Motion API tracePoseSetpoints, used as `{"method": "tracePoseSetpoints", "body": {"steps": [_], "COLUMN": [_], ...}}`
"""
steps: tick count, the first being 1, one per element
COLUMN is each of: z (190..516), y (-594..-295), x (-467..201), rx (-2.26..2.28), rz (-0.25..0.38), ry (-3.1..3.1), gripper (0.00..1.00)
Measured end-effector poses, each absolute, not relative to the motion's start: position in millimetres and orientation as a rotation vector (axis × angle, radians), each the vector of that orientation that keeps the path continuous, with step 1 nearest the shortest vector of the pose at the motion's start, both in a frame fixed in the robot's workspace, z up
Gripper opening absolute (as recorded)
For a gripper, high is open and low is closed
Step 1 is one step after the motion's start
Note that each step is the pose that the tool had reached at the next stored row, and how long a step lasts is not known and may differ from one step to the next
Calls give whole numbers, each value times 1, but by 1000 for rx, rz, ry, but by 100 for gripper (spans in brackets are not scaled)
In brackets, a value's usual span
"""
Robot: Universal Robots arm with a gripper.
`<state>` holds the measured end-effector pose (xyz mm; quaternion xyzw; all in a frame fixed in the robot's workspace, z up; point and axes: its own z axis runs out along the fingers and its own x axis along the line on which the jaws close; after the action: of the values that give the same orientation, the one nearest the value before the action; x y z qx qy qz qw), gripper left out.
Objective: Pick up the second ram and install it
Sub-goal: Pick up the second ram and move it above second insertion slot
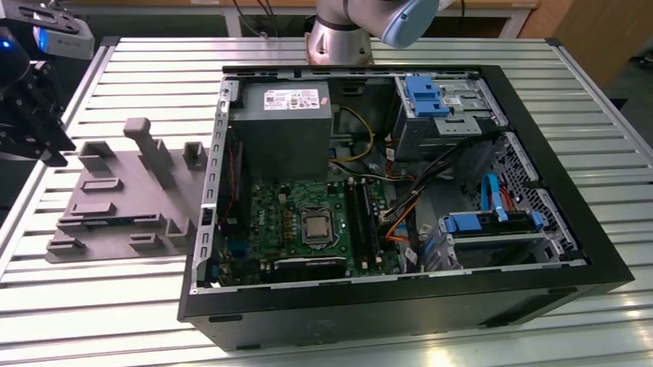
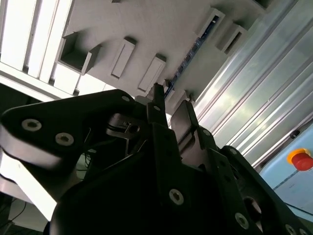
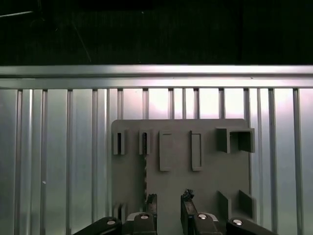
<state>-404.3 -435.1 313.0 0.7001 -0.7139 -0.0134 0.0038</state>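
Claw (image 3: 169,200) near ram (image 3: 145,174) in holder (image 3: 210,181)

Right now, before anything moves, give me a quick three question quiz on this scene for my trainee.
1. True or false: the claw is shut on the thin dark blue-green ram stick.
2. Where does the ram stick sit? A: in a slot of the grey slotted holder plate. B: in a memory slot on the motherboard. C: loose on the bare table slats.
3. Fill in the blank: in the exterior view, the black open computer case stands to the holder plate's ____.

Key: 1 false, the claw is open and empty. 2 A. 3 right.
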Motion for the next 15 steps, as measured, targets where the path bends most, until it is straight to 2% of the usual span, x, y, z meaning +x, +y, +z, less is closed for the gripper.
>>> {"method": "tracePoseSetpoints", "body": {"steps": [8,10,11,15], "z": [311,311,311,306], "y": [-436,-436,-436,-437], "x": [-405,-405,-405,-405], "rx": [2194,2194,2194,2194], "rz": [-41,-41,-41,-41], "ry": [-2237,-2237,-2237,-2237], "gripper": [33,34,40,40]}}
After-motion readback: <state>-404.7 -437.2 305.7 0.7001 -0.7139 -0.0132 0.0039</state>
